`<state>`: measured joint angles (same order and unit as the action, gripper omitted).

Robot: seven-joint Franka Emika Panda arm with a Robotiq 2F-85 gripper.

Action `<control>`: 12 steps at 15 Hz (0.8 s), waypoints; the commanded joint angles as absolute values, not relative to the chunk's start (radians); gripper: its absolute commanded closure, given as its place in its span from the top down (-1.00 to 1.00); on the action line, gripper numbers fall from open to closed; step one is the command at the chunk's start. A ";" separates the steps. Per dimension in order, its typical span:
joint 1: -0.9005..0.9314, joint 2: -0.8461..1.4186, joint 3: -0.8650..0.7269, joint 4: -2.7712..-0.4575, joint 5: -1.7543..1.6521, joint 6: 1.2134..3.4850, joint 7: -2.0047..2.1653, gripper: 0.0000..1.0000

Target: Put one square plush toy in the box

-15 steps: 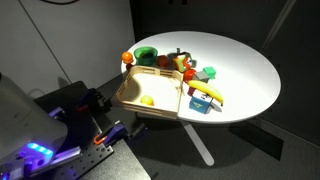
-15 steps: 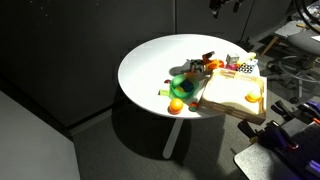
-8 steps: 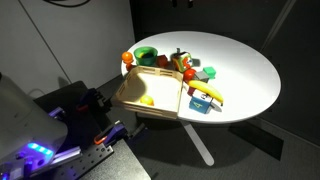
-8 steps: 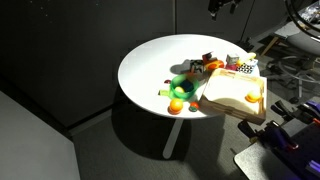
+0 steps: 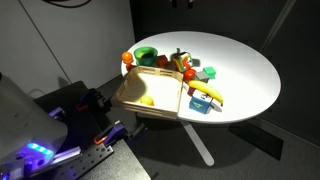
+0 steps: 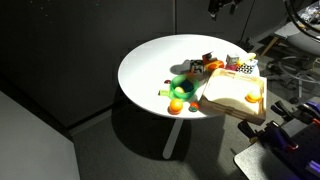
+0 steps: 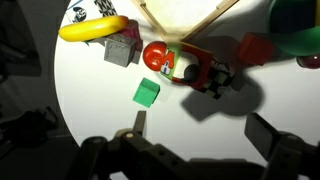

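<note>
The tan box [image 5: 150,92] sits at the table's near edge; it shows in both exterior views [image 6: 235,92], and its corner shows in the wrist view [image 7: 185,15]. A small orange squarish toy [image 5: 189,73] lies in the toy cluster beside the box; I cannot tell for sure that it is the square plush toy. In the wrist view an orange-red piece [image 7: 188,68] lies next to a red round toy [image 7: 158,57]. My gripper [image 7: 200,128] is open and empty, high above the table [image 6: 222,5], over bare tabletop near the cluster.
A round green bowl [image 5: 145,54] stands behind the box. A banana [image 7: 92,27], a grey block [image 7: 122,50], a green block [image 7: 147,93] and a red piece [image 7: 262,47] lie around. A yellow item [image 5: 147,99] lies in the box. The round white table [image 5: 240,70] has a pedestal.
</note>
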<state>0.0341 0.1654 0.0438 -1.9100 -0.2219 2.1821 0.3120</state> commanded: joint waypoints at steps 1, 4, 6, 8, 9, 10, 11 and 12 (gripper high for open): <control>0.049 0.169 0.029 -1.907 -0.220 2.174 0.307 1.00; 0.048 0.196 0.026 -1.892 -0.218 2.162 0.309 1.00; 0.046 0.216 0.023 -1.882 -0.211 2.153 0.301 1.00; 0.043 0.236 0.019 -1.875 -0.202 2.155 0.285 1.00; 0.041 0.247 0.017 -1.870 -0.196 2.154 0.276 1.00; 0.039 0.257 0.016 -1.866 -0.190 2.158 0.265 1.00; 0.037 0.268 0.015 -1.863 -0.186 2.164 0.255 1.00; 0.036 0.279 0.014 -1.860 -0.182 2.166 0.244 1.00</control>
<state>0.0353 0.2417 0.0249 -1.9033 -0.2166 2.1795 0.3001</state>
